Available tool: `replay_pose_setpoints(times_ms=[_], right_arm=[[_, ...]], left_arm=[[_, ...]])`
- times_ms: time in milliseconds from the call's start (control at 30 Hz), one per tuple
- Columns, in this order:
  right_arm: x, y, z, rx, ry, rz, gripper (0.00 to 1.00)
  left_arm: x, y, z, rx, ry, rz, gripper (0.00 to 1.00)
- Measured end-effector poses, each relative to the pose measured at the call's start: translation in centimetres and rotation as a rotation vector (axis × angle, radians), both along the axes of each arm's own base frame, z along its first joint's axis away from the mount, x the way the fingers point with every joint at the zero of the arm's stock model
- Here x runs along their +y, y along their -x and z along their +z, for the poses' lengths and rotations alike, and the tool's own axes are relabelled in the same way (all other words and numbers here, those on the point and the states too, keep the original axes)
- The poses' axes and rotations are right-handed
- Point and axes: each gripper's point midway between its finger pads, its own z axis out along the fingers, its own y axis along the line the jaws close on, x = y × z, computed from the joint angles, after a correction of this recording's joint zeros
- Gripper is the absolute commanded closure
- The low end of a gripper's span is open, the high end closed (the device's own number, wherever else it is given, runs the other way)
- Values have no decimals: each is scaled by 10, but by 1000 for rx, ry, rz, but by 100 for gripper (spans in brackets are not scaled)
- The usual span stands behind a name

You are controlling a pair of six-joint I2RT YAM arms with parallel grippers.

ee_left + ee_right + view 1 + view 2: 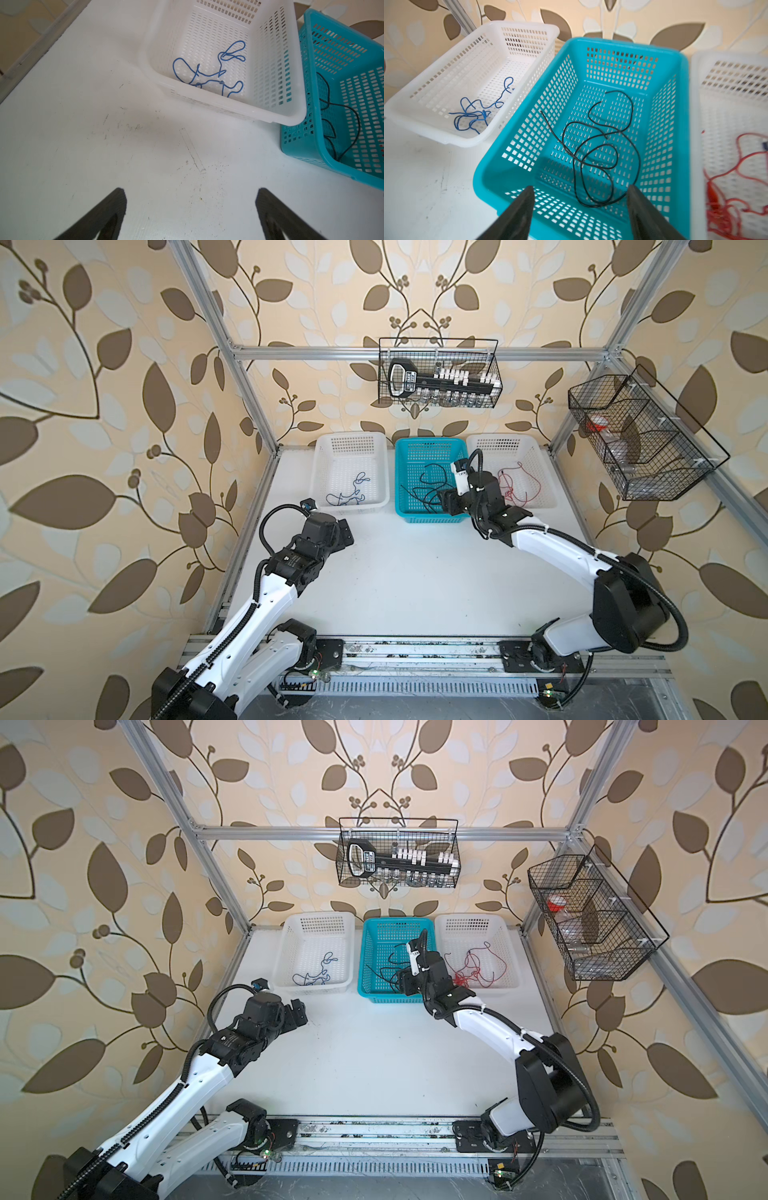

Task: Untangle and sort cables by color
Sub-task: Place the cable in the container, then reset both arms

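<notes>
- at the back of the white surface (415,572) three plastic baskets stand in one row, side by side.
- the left white basket (350,435) holds the blue cables (348,497), in a loose tangle on its floor.
- the teal basket (430,442) in the middle holds the black cables (600,135), which lie in wide loops that cross each other.
- the right white basket (505,437) holds the red cables (513,485), bunched more toward its near side.
- the right tool (581,187) hangs over the near part of the teal basket. its jaws stand apart and nothing is pinched between them. in the right wrist view one black loop passes close to one finger; whether it touches, i cannot tell.
- the left tool (191,190) is over the bare surface, near the front of the left white basket, with its jaws spread wide and empty.
- on the back wall a wire basket (436,339) carries a black device (401,379) with a white label; its letters are too small to read.
- the white part (459,479) on the right arm's wrist has small dark print, also not readable.
</notes>
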Motion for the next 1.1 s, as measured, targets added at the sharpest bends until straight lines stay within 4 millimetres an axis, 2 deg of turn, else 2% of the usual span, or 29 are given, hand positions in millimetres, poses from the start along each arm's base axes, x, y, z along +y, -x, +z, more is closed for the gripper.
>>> replay_pose_setpoints(times_ms=[133,267,367,500,600,700,800,967,1033,1100], right_arm=[[-16,23,18,-56,-18,-12,14],[-45,49,11,-71,-12,-60,12],[-79,61,4,-74,-14,-136,11],[-137,73,2,-99,-40,-291,10],[-182,81,-4,-135,-56,-427,8],[-217,88,-25,-148,-62,-541,0],[-230,94,-56,-132,-47,-596,0],[-240,98,-96,-144,-17,-643,0],[-241,98,-106,-145,-5,-646,0],[-242,93,-105,-167,5,-640,0]], left_arm=[[8,1,0,1,-36,31,1],[23,3,1,-6,-93,91,1],[40,4,5,-21,-163,167,1],[65,6,14,-52,-286,273,1],[72,1,12,-63,-366,286,1],[75,-3,0,-65,-426,280,1],[76,-8,-8,-89,-466,270,1],[77,-20,-13,-182,-502,246,1],[78,-25,-18,-190,-515,232,1],[77,-34,-21,-198,-525,206,1]])
